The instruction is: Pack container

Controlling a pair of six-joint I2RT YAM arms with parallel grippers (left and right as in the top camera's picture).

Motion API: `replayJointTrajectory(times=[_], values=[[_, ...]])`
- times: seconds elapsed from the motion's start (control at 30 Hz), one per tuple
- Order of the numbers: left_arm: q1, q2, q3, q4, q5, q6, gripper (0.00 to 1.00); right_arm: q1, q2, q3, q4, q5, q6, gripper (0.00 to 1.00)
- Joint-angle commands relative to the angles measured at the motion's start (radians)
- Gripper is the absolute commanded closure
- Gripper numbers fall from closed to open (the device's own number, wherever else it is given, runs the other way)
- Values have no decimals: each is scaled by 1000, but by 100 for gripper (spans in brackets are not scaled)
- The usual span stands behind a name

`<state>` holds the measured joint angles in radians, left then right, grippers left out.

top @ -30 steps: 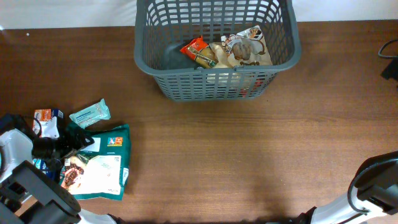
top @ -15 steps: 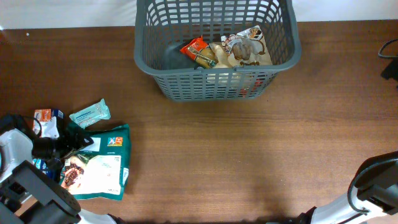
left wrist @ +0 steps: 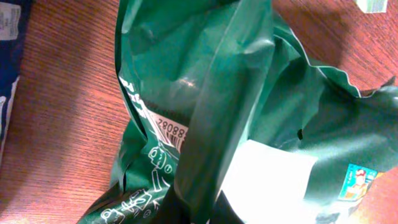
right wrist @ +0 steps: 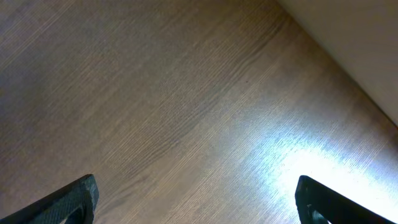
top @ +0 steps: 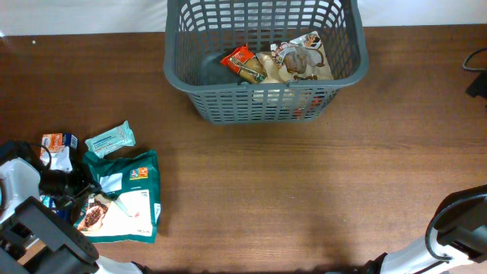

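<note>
**Green film, long carry: slip risk**

Green pouch (top: 125, 202) lies crumpled under the left tool (top: 76, 186) at the near-left corner of the bench (top: 304, 190); the fingers have closed on it. The container (top: 228, 106) sits well apart at the far edge, with packets (top: 293, 61) already inside. The slick, folded film could slide free in transit or snag the lattice rim. The mint wrapper (top: 109, 139) just beside it might be dragged along. Bare wood between gives open passage. The right tool (right wrist: 196, 202) is spread wide and empty.
</note>
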<state>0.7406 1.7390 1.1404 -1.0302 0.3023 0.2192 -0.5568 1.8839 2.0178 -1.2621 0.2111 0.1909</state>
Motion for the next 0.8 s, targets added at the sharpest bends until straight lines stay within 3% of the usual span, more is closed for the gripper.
replayJointTrajectory(times=[0.0, 0.5, 0.77], values=[[2, 8, -14, 10, -43, -14, 98, 1, -12, -2, 3, -2, 8, 1], [2, -9, 7, 33, 205, 21, 98, 1, -12, -2, 3, -2, 8, 1], [2, -134, 24, 51, 298, 21, 98, 1, -12, -2, 3, -2, 8, 1]])
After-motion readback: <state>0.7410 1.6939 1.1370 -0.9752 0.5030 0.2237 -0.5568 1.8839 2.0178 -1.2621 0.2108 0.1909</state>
